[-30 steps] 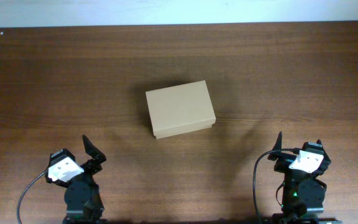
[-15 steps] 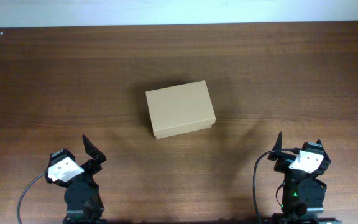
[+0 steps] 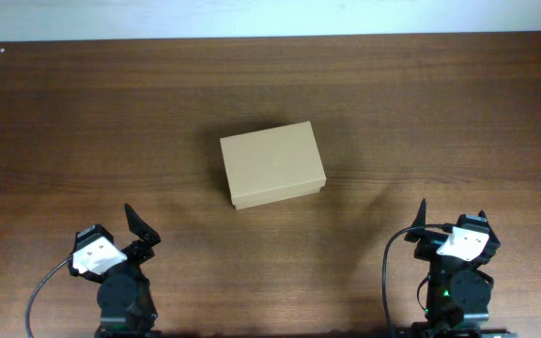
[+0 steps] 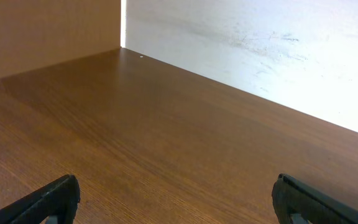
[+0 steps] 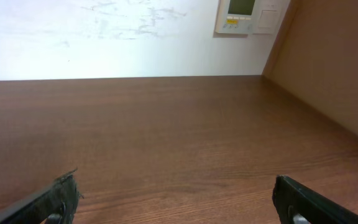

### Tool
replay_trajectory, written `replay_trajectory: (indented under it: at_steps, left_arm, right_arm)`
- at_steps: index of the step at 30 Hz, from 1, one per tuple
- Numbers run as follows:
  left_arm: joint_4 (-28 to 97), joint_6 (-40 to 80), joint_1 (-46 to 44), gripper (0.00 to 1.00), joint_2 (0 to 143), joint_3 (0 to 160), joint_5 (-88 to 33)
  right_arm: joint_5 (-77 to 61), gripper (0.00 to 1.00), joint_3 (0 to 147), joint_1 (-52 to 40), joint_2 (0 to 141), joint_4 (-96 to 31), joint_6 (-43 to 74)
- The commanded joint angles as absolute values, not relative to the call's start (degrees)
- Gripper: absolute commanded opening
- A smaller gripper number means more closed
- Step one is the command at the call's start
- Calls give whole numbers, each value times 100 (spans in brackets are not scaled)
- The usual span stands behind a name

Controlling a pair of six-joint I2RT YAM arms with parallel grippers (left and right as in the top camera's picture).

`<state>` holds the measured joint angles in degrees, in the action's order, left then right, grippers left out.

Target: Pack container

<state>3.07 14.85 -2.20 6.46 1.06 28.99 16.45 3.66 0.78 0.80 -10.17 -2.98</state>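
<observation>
The container, a plain tan cardboard box with its lid down, lies near the middle of the dark wooden table. My left gripper sits at the front left, well short of the box, open with nothing in it. My right gripper sits at the front right, also open and empty. In the left wrist view the left gripper shows only bare wood between its black fingertips. The right wrist view shows the same for the right gripper. The box is out of both wrist views.
A white wall runs along the table's far edge. Brown side panels stand at the left and right ends of the table. A small wall control panel hangs above the far right corner. A cable trails from the left arm.
</observation>
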Motion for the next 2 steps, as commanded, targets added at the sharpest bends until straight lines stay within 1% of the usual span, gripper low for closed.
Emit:
replay_trajectory:
  at_steps: [1,2]
  left_arm:
    - [276,1496,-248,100,587,56,2941]
    - [276,1496,-248,100,587,56,2941]
  right_arm:
    - [1610,99,316,115,14,-1004,-257]
    - [1610,99,316,115,14,-1004,-257]
